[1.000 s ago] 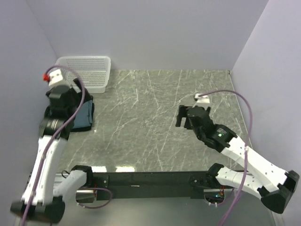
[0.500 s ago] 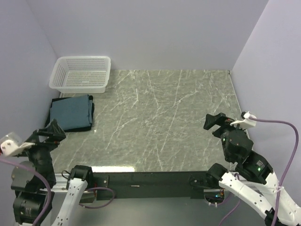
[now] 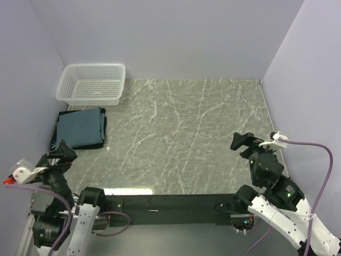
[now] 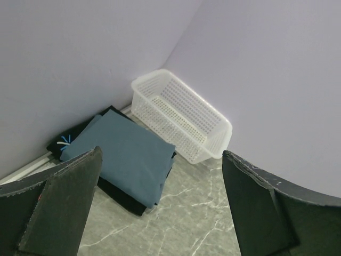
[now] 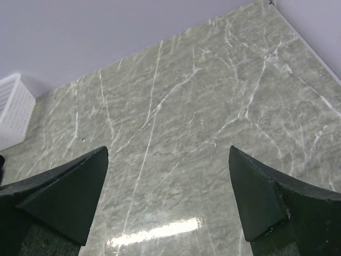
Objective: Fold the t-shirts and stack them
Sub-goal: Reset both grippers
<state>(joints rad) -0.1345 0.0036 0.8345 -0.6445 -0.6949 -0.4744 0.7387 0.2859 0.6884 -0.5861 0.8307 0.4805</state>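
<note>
Two folded t-shirts lie stacked at the table's left edge. The slate-blue one (image 3: 80,128) (image 4: 120,154) is on top of the black one (image 4: 114,192), whose light-blue print (image 4: 64,142) peeks out at the corner. My left gripper (image 3: 59,153) (image 4: 160,202) is drawn back near the table's front left corner, open and empty, well short of the stack. At the front right, my right gripper (image 3: 244,141) (image 5: 168,192) hangs open over bare marble with nothing between its fingers.
A white lattice basket (image 3: 93,84) (image 4: 181,113) stands empty in the back left corner, just behind the stack. Lilac walls close the table on the left, back and right. The grey marble tabletop (image 3: 186,133) stretches across the middle.
Both arms have pulled back from the table toward their bases: the left one left the stack and moved to the front left, the right one withdrew to the front right. The stack has not moved.
</note>
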